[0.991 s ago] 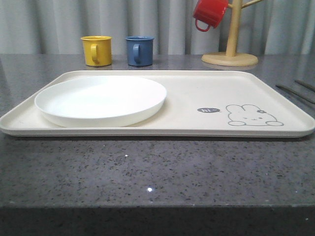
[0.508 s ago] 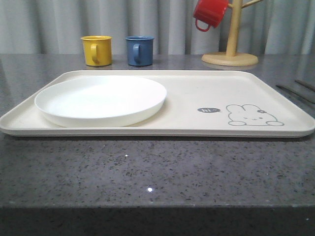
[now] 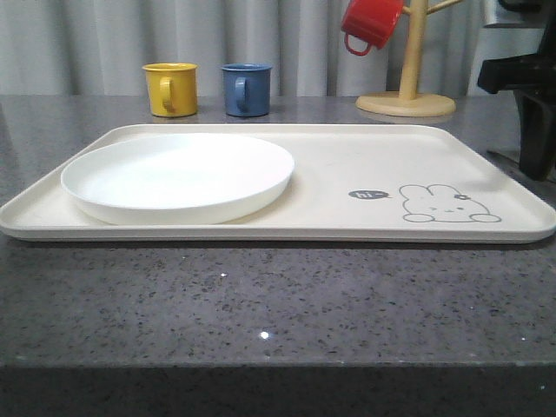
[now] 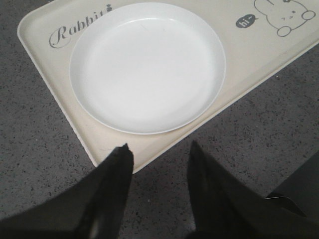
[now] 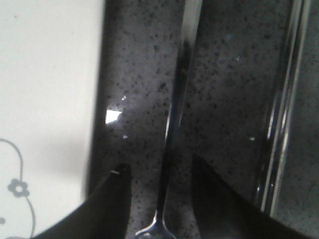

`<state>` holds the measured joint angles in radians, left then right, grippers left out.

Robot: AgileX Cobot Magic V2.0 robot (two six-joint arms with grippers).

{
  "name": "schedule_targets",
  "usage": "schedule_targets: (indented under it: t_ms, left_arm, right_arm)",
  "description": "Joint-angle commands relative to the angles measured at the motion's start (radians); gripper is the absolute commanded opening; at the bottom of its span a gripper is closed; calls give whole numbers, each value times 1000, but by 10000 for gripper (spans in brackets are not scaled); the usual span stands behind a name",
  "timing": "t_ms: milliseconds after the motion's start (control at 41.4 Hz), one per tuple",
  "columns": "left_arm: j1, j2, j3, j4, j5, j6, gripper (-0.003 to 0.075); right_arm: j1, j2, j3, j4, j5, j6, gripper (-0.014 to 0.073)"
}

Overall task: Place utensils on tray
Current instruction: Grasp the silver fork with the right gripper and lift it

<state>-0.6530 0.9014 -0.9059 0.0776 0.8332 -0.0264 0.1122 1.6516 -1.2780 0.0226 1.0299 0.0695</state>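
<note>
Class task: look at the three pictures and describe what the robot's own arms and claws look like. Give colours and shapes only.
Both claws are black. The left claw has two broad, flat fingers that taper to blunt points. The right claw has fingers of the same wedge shape, dark and a little blurred. From the front, the right arm is a bulky black body of blocky parts near the table's right edge. No markings or cables can be made out.

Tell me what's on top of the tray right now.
A round white plate sits on the tray; no cutlery there yet. The plate hides the tray surface beneath it.
</note>
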Motion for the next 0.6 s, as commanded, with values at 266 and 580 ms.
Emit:
schedule_targets:
  t_ms: [266, 580]
  left_arm:
    - [-6, -8, -26, 6, -68, -9, 284]
    - [-6, -8, -26, 6, -68, -9, 284]
  right_arm:
    - [-1, 8, -54, -7, -11, -11, 101]
    - [-1, -13, -90, -7, 39, -11, 22]
